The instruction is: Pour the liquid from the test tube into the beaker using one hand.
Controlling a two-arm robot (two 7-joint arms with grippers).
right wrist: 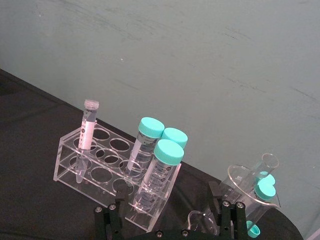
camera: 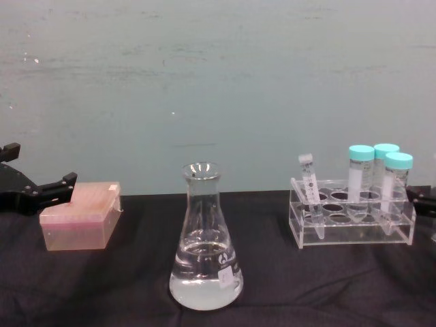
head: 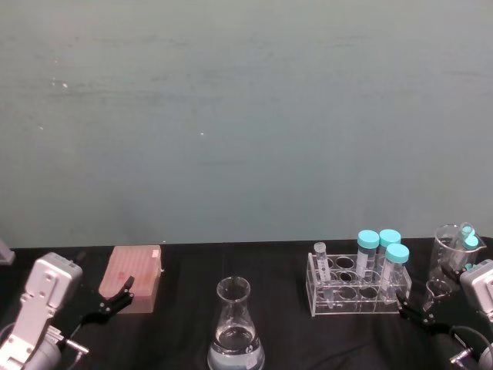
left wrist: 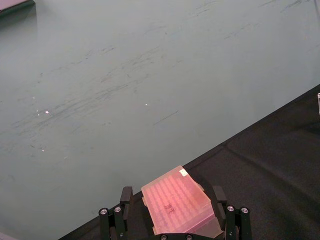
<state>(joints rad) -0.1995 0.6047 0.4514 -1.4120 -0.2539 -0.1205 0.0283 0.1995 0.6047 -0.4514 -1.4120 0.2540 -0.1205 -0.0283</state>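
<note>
Step 1, not begun: tube (head: 320,266) stands in the rack (head: 348,306), at the end nearest the flask (head: 235,327). Right gripper (right wrist: 167,200) is spread & empty, near the rack. Left gripper (head: 115,297) is parked, spread, by the pink box (head: 137,274). Next: clamp tube near top, lift straight.

Lab: conical beaker (camera: 204,252), acrylic tube rack (camera: 351,236), teal-capped tubes (camera: 361,174), pink tip box (camera: 78,218).
</note>
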